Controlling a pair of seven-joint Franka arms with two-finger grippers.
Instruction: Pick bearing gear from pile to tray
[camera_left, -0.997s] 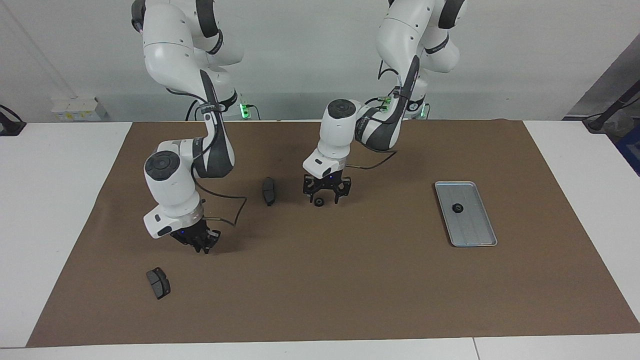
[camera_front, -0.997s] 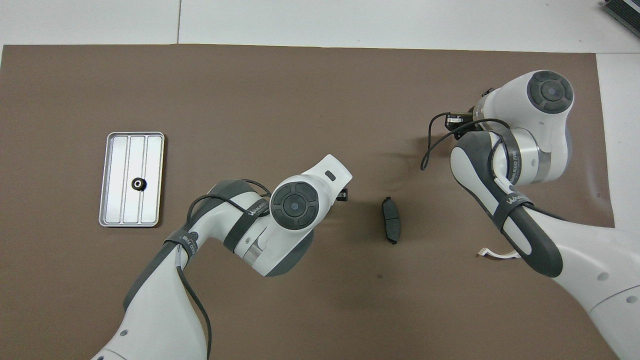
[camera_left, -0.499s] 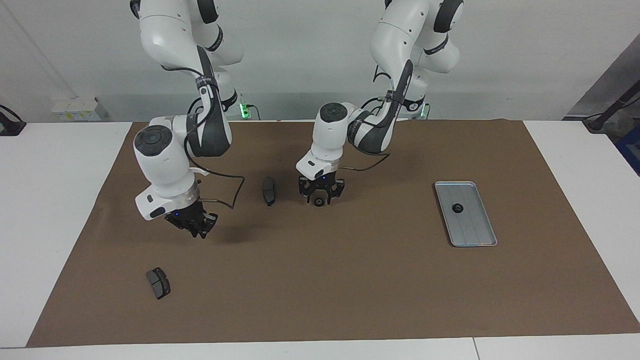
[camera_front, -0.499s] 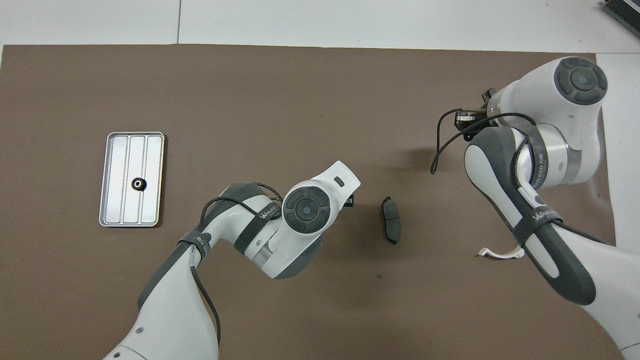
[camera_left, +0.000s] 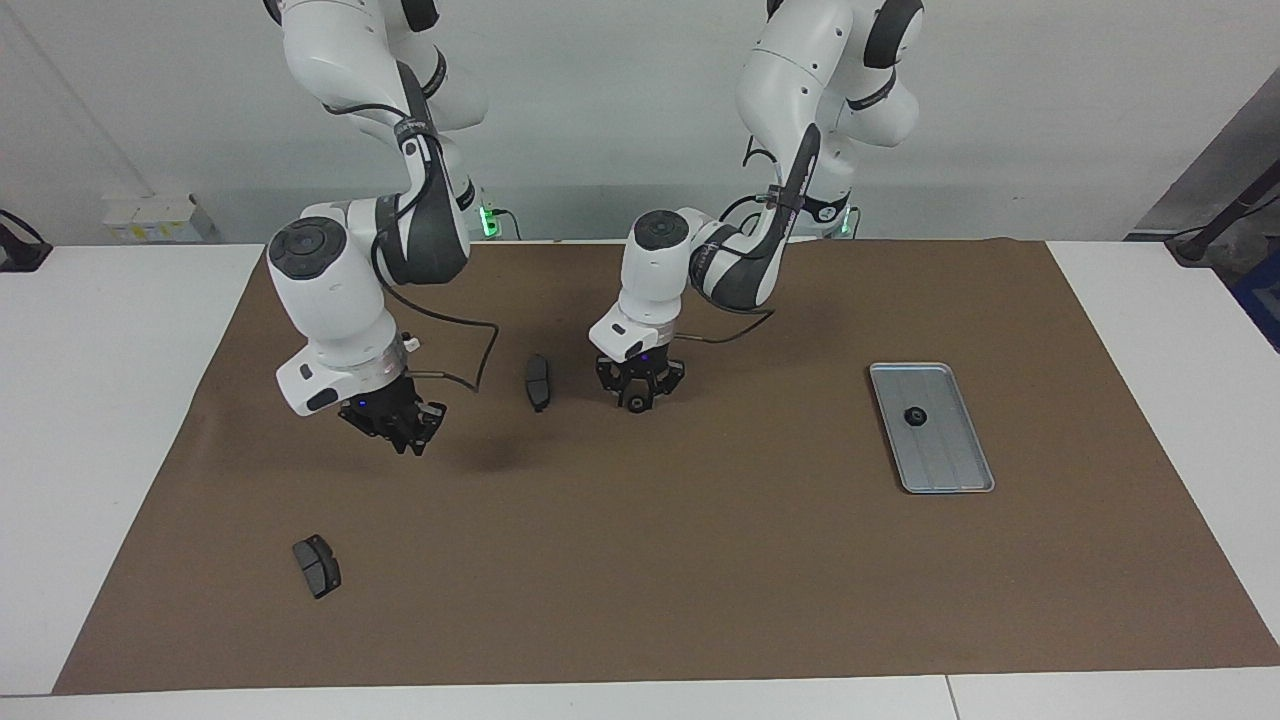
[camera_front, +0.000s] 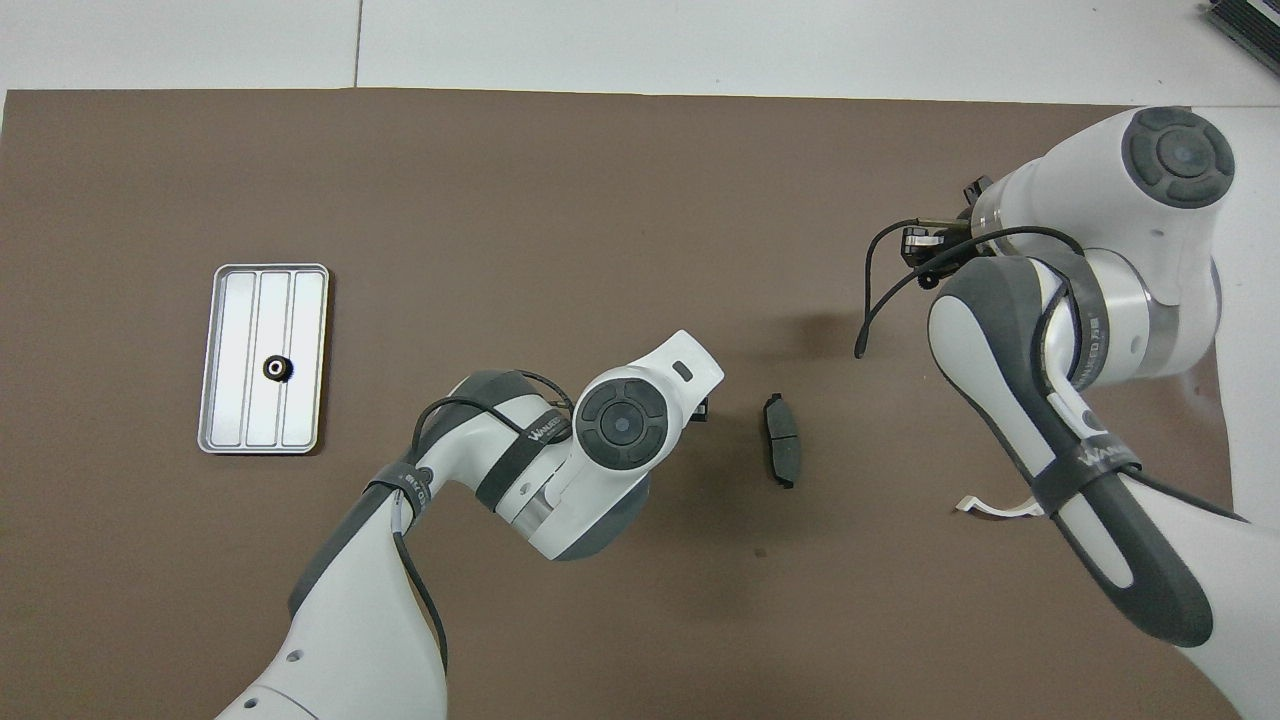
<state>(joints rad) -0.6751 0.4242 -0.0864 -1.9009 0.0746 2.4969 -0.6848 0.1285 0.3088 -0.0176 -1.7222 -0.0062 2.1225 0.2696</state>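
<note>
Facing and overhead views of the sorting task, part-way through. One black bearing gear (camera_left: 914, 416) already lies on the tray (camera_left: 955, 470), which sits on the brown mat (camera_left: 700, 560) of the tabletop (camera_left: 100, 400) toward the left arm's end. A second bearing gear (camera_left: 636, 404) rests on the mat near the table's middle; the left gripper (camera_left: 637, 398) is down over it, fingers drawn in closely about the part, though whether they grip it yet cannot be told. It has not been lifted, so its carry to the tray remains. The right gripper (camera_left: 408, 438) hangs above bare mat, fingers shut on something small. Two dark curved pads lie apart: one (camera_left: 537, 381) beside the left gripper, another (camera_left: 317, 565) farther from the robots. A white bracket (camera_front: 990, 508) shows overhead.
</note>
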